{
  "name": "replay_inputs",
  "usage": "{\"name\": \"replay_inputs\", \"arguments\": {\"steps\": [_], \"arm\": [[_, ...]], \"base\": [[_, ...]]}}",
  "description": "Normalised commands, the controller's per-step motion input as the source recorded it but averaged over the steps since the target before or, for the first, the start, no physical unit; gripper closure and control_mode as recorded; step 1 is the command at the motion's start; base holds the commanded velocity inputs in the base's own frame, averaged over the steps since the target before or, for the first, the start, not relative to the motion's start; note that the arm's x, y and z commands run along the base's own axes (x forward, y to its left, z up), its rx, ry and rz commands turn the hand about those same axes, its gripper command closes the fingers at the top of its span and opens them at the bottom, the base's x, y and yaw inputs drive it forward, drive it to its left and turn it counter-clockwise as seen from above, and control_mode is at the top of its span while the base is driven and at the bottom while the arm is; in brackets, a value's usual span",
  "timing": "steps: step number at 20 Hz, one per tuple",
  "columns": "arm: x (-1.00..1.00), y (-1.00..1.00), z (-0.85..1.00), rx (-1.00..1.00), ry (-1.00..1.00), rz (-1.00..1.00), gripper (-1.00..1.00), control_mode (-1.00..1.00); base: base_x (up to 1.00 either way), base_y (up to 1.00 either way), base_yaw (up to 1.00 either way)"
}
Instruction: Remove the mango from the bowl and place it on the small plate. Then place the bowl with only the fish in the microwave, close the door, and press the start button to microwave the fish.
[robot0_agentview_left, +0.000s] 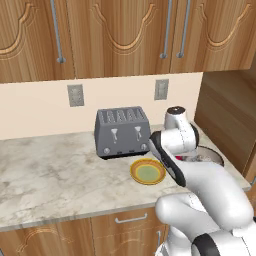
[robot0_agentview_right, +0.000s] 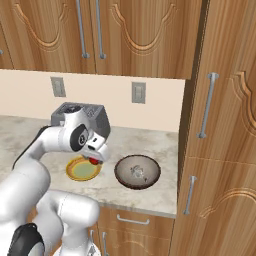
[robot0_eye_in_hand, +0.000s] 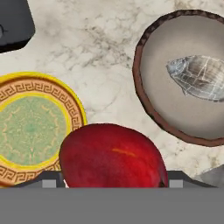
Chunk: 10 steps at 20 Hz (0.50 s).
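The gripper (robot0_agentview_right: 93, 161) is clamped wide on the mango (robot0_eye_in_hand: 113, 155), hanging above the tabletop (robot0_eye_in_hand: 105, 57) between the small plate (robot0_eye_in_hand: 30, 129) at nine o'clock and the bowl (robot0_eye_in_hand: 188, 78), with the fish (robot0_eye_in_hand: 197, 76) inside, at two o'clock. Released here, the round fruit would likely clip the plate's rim and roll off across the marble.

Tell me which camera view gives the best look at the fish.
The hand view: the fish lies large and unobstructed inside the bowl. The right base view shows it as a small pale lump; in the left base view the arm hides most of the bowl.
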Motion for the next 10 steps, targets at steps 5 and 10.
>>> {"name": "replay_inputs", "arguments": {"steps": [5, 10], "arm": [[0.21, 0.90, -0.43, -0.07, 0.08, 0.12, 1.00, -1.00], [0.09, 0.09, -0.34, 0.00, 0.11, 0.01, 1.00, -1.00]], "base": [[0.00, 0.00, 0.00], [0.00, 0.00, 0.00]]}}
